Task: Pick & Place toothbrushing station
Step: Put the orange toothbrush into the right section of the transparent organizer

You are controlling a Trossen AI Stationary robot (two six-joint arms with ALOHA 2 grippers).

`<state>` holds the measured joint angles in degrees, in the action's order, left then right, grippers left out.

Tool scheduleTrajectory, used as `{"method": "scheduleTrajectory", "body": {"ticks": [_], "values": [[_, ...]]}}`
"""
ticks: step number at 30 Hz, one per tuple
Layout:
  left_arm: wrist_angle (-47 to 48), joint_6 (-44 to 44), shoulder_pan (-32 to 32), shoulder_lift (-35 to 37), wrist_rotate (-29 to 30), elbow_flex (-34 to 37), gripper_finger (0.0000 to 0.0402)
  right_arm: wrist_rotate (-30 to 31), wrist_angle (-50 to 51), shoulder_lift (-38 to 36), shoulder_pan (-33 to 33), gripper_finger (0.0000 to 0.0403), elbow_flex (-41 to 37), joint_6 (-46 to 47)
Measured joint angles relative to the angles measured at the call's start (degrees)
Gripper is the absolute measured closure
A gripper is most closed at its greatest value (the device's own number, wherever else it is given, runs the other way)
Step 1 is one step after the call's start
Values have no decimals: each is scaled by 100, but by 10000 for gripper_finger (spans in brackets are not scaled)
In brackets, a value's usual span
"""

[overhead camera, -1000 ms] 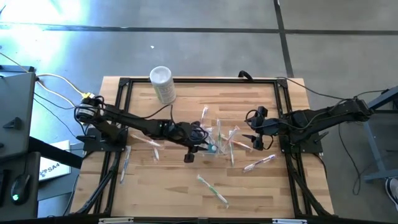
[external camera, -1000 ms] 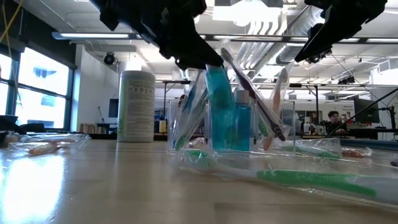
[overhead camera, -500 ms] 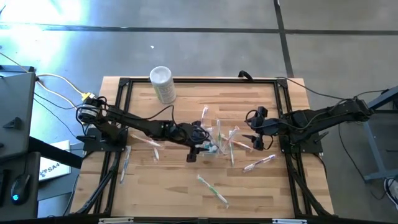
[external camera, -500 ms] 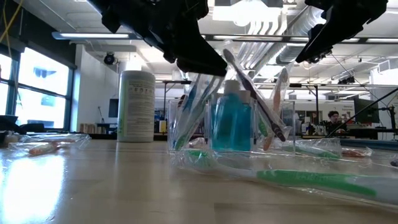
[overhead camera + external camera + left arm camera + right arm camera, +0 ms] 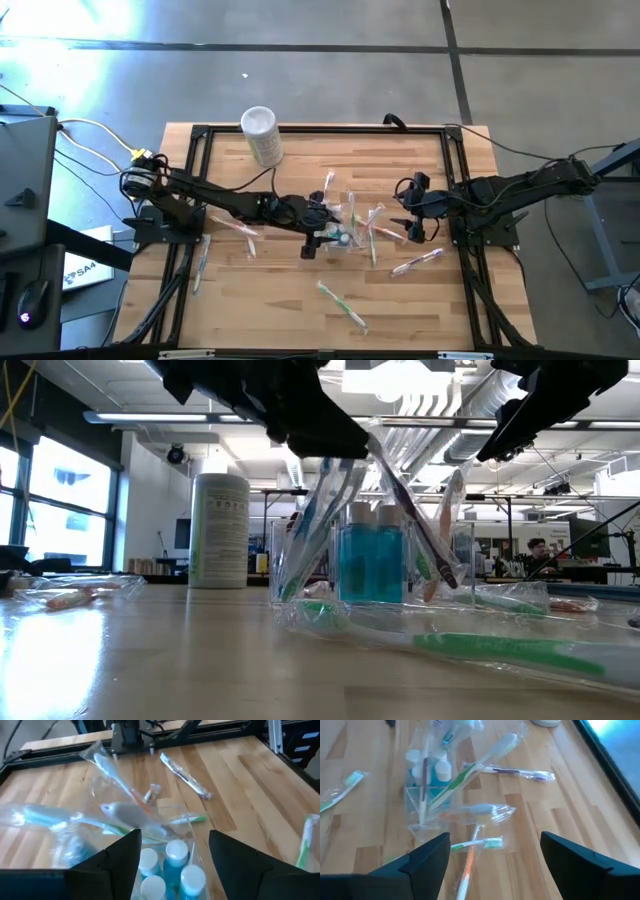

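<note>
As the left arm reaches low across the tabletop point(image 5: 260, 300) toward its middle, we see the left pincer point(image 5: 322, 240) poised just above the clear plastic cup point(image 5: 372, 565), fingers spread and holding nothing. Teal bottles point(image 5: 172, 866) stand upright in the cup directly between and below those fingers, among leaning toothbrushes point(image 5: 412, 520). The right pincer point(image 5: 408, 222) waits beside the cup, likewise released, above loose wrapped brushes.
</note>
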<state>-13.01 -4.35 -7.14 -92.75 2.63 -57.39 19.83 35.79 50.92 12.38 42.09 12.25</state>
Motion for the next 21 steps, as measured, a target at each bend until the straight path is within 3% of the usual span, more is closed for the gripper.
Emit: {"method": "scheduleTrajectory", "body": {"ticks": [5, 10, 17, 21], "values": [[81, -67, -115, 222, 9, 2, 172, -664, -8, 4, 2, 101, 0, -14], [520, -230, -430, 517, 131, 0, 172, -636, 0, -48, 0, 101, 0, 95], [2727, 458, -905, 1086, 951, -2, 171, -632, 46, -44, 2, 101, 2, 128], [4257, 1944, -985, 1307, 988, -1, 171, -631, 44, -45, 2, 101, 2, 145]]}}
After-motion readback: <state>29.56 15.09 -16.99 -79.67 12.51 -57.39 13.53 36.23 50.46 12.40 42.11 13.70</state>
